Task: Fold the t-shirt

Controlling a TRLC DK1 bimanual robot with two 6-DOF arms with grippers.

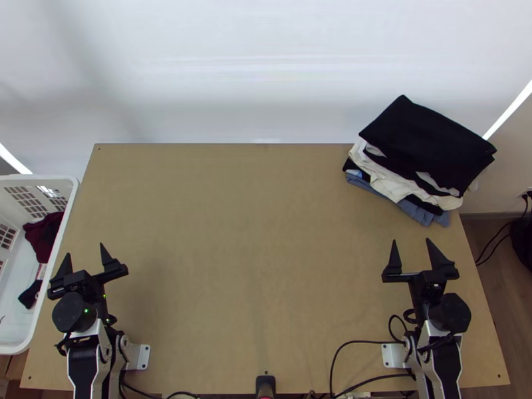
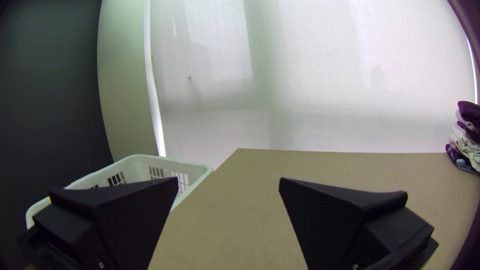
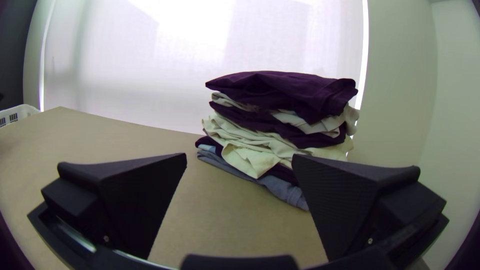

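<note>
The left claw (image 1: 85, 249) stands over the near left of the table (image 1: 233, 279), its 2 fingers apart with nothing between them. The right claw (image 1: 411, 240), over the near right, is likewise spread and holds nothing. Along the left side sits the white basket (image 1: 40, 177), a dark red cloth (image 1: 43, 236) bunched inside. At the far right lies a clothes pile (image 1: 392, 183), topped by a black folded cloth (image 1: 425, 143).

Which piece is the t-shirt I cannot tell; the dark red cloth is my best guess, which makes the step in hand a pick-up. Bring the left claw in above the basket's wall, pinch deep enough to hold several layers, and lift straight up so no hem snags. Then lower it mid-table, let the 2 claws take 2 corners, and draw it flat before folding, well clear of the pile.
</note>
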